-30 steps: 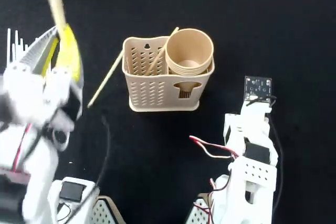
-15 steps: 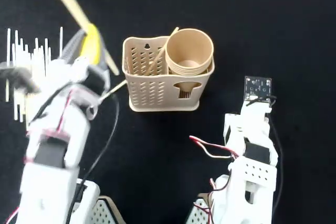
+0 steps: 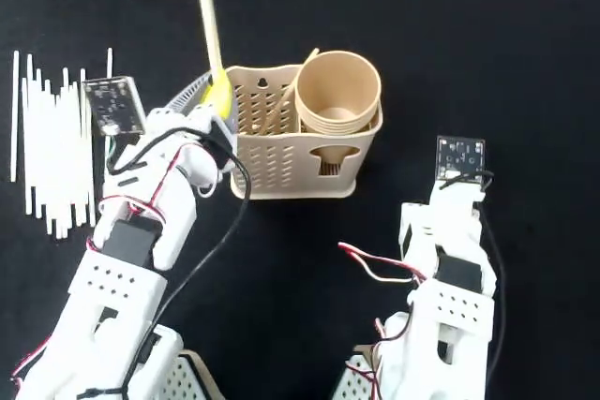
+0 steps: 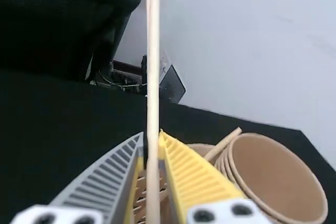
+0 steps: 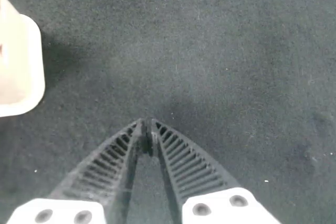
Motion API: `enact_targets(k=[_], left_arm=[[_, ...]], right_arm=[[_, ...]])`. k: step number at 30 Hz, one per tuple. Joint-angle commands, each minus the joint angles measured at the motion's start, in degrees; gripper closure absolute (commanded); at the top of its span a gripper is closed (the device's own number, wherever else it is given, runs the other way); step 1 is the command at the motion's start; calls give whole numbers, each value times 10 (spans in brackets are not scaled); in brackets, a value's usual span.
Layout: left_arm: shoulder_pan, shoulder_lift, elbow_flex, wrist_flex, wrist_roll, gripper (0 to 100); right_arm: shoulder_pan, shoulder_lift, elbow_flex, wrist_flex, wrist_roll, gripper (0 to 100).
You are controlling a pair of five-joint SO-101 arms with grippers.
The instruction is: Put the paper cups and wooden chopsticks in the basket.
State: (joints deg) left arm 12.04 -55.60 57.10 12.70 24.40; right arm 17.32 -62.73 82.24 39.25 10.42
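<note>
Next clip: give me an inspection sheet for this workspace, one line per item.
Surface: black cloth table.
Job's things: basket upright mid-table; stacked paper cups in one compartment, leaning chopstick in the other; held chopstick upright at the basket's edge.
Clutter: pale sticks lying in a row.
Hands: left hand shut on the held chopstick; right hand shut, empty, above the cloth.
Cables: red and white wires at the right arm; black cable along the left arm.
Surroundings: white wall.

Matt plastic basket [image 3: 281, 161], smooth paper cups [image 3: 337, 91], bare wooden chopstick [image 3: 208, 16], rough black cloth table [image 3: 469, 44]
</note>
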Motion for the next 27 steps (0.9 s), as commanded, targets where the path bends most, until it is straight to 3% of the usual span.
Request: enact_targets(k=[1, 12, 19, 27], left_arm=[[15, 3, -4, -11, -34, 971], [20, -27, -139, -7, -37, 972], [20, -26, -134, -44, -37, 972], [20, 145, -163, -140, -54, 972]], right_arm=[[-5, -8, -4, -11, 4, 984], [-5, -8, -4, -11, 4, 983], [-5, -8, -5, -11, 4, 983], [-5, -8, -5, -10, 4, 983]])
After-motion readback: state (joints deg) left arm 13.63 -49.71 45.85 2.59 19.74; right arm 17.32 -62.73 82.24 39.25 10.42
